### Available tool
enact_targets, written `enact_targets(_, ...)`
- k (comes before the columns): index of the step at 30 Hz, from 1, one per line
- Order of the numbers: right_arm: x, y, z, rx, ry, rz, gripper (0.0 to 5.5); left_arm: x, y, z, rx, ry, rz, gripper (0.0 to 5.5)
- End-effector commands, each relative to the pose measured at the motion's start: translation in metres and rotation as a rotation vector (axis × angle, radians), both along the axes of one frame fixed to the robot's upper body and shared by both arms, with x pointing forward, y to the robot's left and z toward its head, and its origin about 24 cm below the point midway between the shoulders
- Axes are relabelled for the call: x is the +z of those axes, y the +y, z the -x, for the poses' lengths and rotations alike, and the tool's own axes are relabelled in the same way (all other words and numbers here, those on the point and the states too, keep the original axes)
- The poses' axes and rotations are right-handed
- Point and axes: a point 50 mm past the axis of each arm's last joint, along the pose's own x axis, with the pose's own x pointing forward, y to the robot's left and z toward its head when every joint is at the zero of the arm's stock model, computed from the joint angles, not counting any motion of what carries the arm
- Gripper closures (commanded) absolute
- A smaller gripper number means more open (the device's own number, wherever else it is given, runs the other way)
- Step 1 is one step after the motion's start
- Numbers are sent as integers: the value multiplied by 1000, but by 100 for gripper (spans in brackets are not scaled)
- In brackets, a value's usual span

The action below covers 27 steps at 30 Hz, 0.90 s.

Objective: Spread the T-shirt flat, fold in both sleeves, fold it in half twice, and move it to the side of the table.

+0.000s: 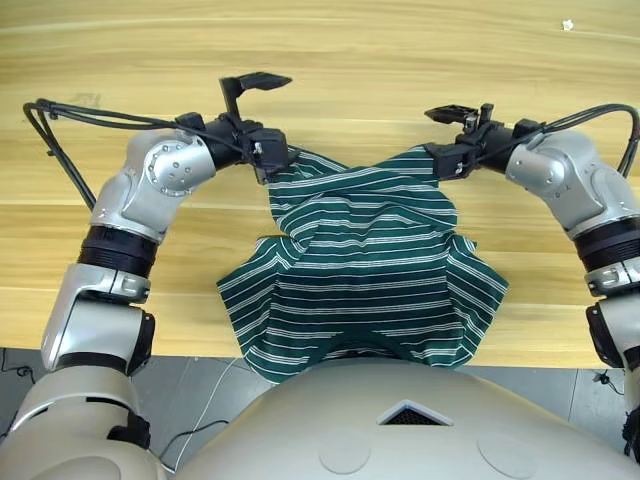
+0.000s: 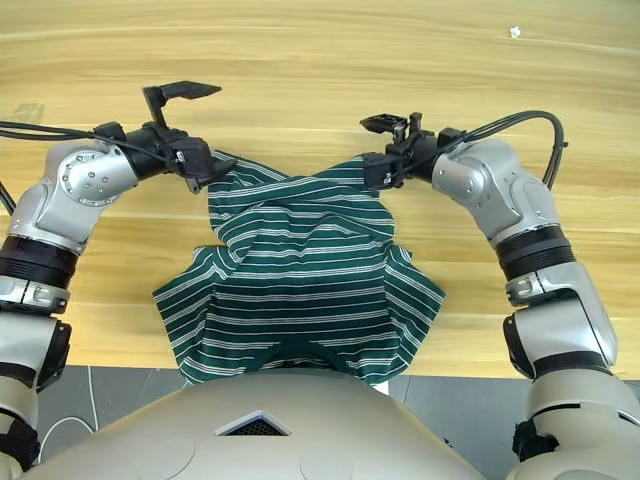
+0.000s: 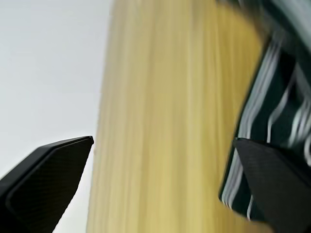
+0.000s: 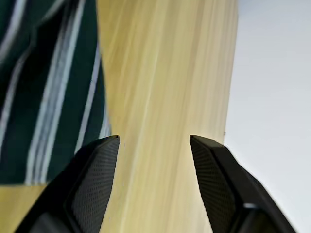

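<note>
A dark green T-shirt (image 1: 365, 270) with white stripes lies crumpled on the wooden table (image 1: 350, 50), its near part drooping over the front edge. My left gripper (image 1: 265, 125) is at the shirt's far left corner, open wide, with bare wood between its fingers (image 3: 48, 170) and the cloth (image 3: 277, 97) against one finger. My right gripper (image 1: 448, 140) sits at the far right corner, also open. In its wrist view the right gripper (image 4: 154, 139) has wood in the gap and the striped cloth (image 4: 43, 87) beside one finger.
Bare wood stretches beyond and to both sides of the shirt. A small white speck (image 1: 567, 25) lies at the far right. Grey floor with cables (image 1: 200, 420) shows below the table's front edge.
</note>
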Motion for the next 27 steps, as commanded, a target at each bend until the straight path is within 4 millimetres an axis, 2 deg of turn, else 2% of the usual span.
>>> enact_targets(1,-4,5,-1,24,-7,13,281,-15,-5,-12,-27,-6,-100,11)
enact_targets(8,-30,14,2,18,67,-2,281,-41,-9,-7,-60,14,-137,11)
enact_targets(11,-46,10,-4,-37,100,45,281,-46,-9,-6,-68,14,-151,11)
enact_targets(13,-51,4,-10,-77,101,77,281,-48,-2,-6,-47,13,-172,11)
enact_targets(17,-57,-12,-18,-158,105,124,281,-55,23,-6,53,7,-238,11)
enact_targets(20,-55,-22,-21,-201,82,143,281,-54,36,-17,187,-59,-309,11)
enact_targets(23,-51,-22,-25,-202,60,133,281,-50,38,-27,298,-117,-304,11)
enact_targets(27,-53,-18,-22,-171,63,114,281,-57,29,-29,346,-127,-266,11)
